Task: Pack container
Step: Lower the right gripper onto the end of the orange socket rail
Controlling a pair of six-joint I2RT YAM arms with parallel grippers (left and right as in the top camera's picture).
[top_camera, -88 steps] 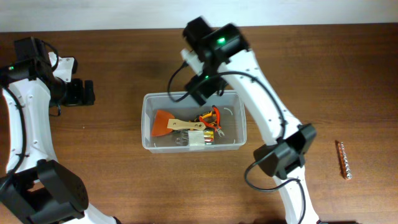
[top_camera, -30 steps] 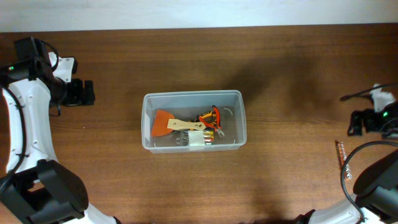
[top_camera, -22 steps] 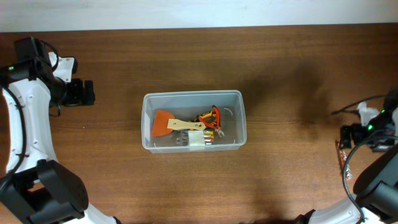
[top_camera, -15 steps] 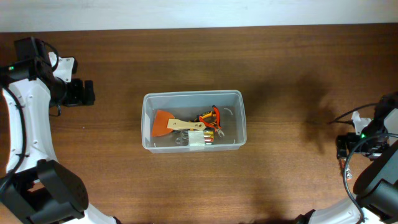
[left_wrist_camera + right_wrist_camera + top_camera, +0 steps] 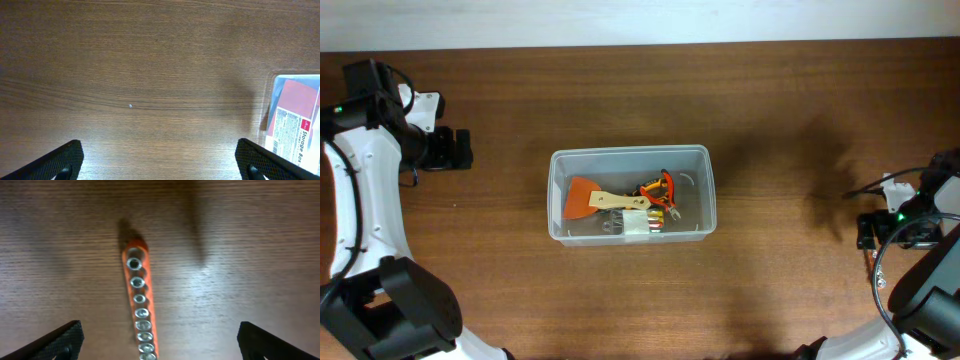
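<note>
The right arm has swung away from the container (image 5: 556, 200), which it was reaching over a few seconds ago, and now sits at the right edge of the table (image 5: 780, 110). The right end effector (image 5: 160, 339) hangs over an orange socket rail (image 5: 138, 305) that lies flat on the wood. Its fingers are spread wide, one on each side of the rail and well clear of it, holding nothing.

The container rests on the table at the centre, in the same spot as before. Inside it are an orange scraper (image 5: 588, 198) with a wooden handle, orange-handled pliers (image 5: 661, 189) and a small pale case (image 5: 638, 226).

The left end effector (image 5: 160, 159) is parked to the upper left, well apart from the container. Its fingers are also spread and empty over bare wood.
</note>
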